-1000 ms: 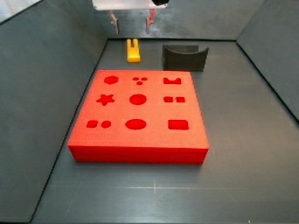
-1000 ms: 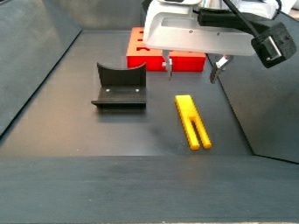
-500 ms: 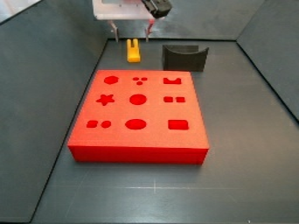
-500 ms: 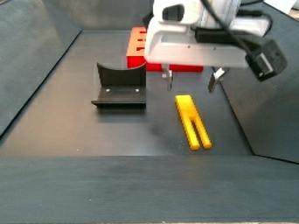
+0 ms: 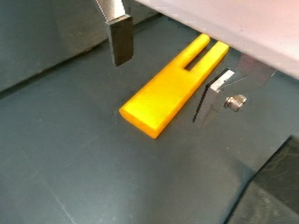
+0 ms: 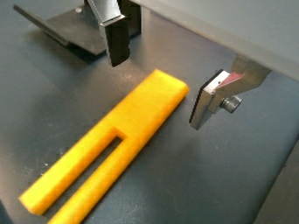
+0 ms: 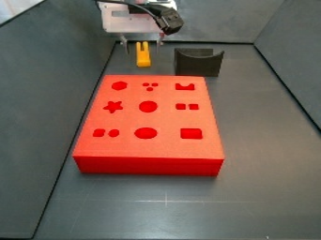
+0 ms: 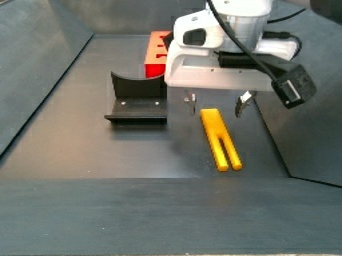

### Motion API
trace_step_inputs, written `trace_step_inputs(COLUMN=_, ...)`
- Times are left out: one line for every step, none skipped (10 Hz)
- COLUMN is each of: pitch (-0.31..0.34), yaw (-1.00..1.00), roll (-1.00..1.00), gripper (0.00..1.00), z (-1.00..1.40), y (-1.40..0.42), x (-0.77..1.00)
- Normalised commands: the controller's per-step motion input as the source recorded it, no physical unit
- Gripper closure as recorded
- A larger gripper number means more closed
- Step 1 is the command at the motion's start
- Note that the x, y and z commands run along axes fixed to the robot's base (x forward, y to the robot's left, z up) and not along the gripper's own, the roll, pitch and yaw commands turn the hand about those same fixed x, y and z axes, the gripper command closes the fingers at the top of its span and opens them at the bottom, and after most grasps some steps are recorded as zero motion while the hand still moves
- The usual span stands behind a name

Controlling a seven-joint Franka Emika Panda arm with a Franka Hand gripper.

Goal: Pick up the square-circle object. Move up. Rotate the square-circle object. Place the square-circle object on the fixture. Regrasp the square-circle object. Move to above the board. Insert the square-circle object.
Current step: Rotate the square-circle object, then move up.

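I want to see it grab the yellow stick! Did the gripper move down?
Yes. The gripper has come lower toward the square-circle object, judged against the fixture; its fingers are open.

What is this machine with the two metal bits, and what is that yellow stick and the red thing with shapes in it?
It is a robot arm. Its "hand" is the end effector, with two flat silver fingers. Two pictures come from cameras beside the table; two come from cameras on the arm's wrist, looking down past the fingers.

The yellow stick is the square-circle object, lying flat on the dark floor. The end effector is open and sits just above it, a finger on each side, not holding it.

The red thing is the board, with holes shaped like a star, circles and squares. The small dark block is the fixture, a stand beside the stick.
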Motion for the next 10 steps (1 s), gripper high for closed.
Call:
trace_step_inputs(pitch=-0.114, yaw=0.01, roll=-0.14, gripper=0.0, z=-0.5, y=0.01, x=0.04)
trace_step_inputs(pitch=-0.12, yaw=0.01, roll=-0.15, gripper=0.0, z=-0.46, y=0.01, x=0.03)
trace_step_inputs(pitch=-0.128, yaw=0.01, roll=-0.16, gripper=0.0, z=-0.37, y=0.01, x=0.03)
trace_step_inputs(pitch=-0.138, yaw=0.01, roll=-0.17, gripper=0.0, z=-0.31, y=0.01, x=0.03)
trace_step_inputs(pitch=-0.15, yaw=0.01, roll=-0.17, gripper=0.0, z=-0.24, y=0.01, x=0.02)
trace_step_inputs(pitch=-0.15, yaw=0.02, roll=-0.18, gripper=0.0, z=-0.19, y=0.01, x=0.02)
trace_step_inputs(pitch=0.0, yaw=0.0, roll=0.0, gripper=1.0, z=0.0, y=0.0, x=0.0)
trace_step_inputs(pitch=0.0, yaw=0.0, roll=0.0, gripper=1.0, z=0.83, y=0.0, x=0.0)
trace_step_inputs(pitch=0.014, yaw=0.0, roll=0.0, gripper=1.0, z=0.8, y=0.0, x=-0.02)
trace_step_inputs(pitch=0.033, yaw=-0.01, roll=0.01, gripper=1.0, z=0.71, y=0.0, x=-0.03)
